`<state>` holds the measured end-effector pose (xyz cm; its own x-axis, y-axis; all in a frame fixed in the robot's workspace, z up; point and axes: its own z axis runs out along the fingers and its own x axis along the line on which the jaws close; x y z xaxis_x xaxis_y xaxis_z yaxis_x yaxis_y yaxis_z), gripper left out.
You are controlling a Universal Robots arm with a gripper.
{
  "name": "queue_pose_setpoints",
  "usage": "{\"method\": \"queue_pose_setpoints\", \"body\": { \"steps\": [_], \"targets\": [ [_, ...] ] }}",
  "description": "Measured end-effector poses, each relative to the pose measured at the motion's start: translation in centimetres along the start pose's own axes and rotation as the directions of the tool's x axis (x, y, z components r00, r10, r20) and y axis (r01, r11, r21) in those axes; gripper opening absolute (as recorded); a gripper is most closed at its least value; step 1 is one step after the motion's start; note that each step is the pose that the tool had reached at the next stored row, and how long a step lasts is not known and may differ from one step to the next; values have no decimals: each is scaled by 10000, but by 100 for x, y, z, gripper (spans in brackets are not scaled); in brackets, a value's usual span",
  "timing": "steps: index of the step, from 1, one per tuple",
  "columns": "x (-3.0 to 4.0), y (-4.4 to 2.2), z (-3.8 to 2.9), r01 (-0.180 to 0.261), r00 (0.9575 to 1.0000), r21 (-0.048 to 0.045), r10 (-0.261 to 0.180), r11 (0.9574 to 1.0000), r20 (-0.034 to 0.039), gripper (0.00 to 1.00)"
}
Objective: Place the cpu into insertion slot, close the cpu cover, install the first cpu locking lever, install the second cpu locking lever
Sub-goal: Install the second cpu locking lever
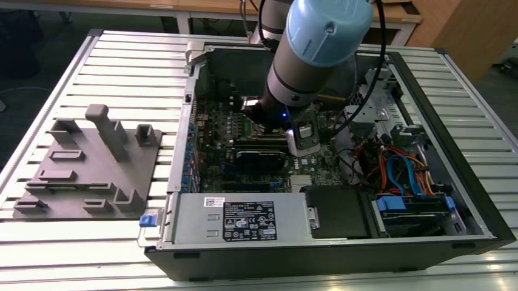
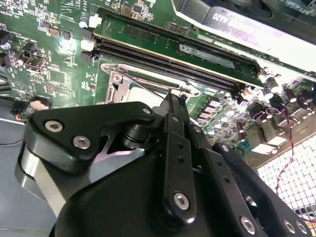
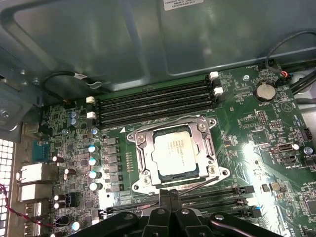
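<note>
Find the cpu (image 3: 174, 154) seated flat in the insertion slot (image 3: 148, 160), mid-board on the green motherboard (image 3: 247, 128), between two banks of memory slots. Note the cpu cover (image 3: 210, 148) lying shut over it, window framing the chip. See the hand (image 3: 168, 196) at the socket's edge, fingertips (image 2: 173, 98) pressed together, right at a thin wire locking lever (image 3: 131, 206) that looks not yet hooked. Cannot tell whether touching or just beside it.

Judging the step as the first lever: press on the wire itself, not the cover. Keep the push low and steady, sweeping down and sideways toward its catch. Stay clear of the memory slots and capacitors just beside. Watch the cover for lifting.
</note>
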<state>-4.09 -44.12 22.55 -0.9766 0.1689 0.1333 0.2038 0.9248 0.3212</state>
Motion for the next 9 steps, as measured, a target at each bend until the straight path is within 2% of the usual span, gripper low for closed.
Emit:
{"method": "queue_pose_setpoints", "body": {
  "steps": [9],
  "targets": [
    [0,0,0,-1,10000,0,1,10000,-4,10]
  ]
}}
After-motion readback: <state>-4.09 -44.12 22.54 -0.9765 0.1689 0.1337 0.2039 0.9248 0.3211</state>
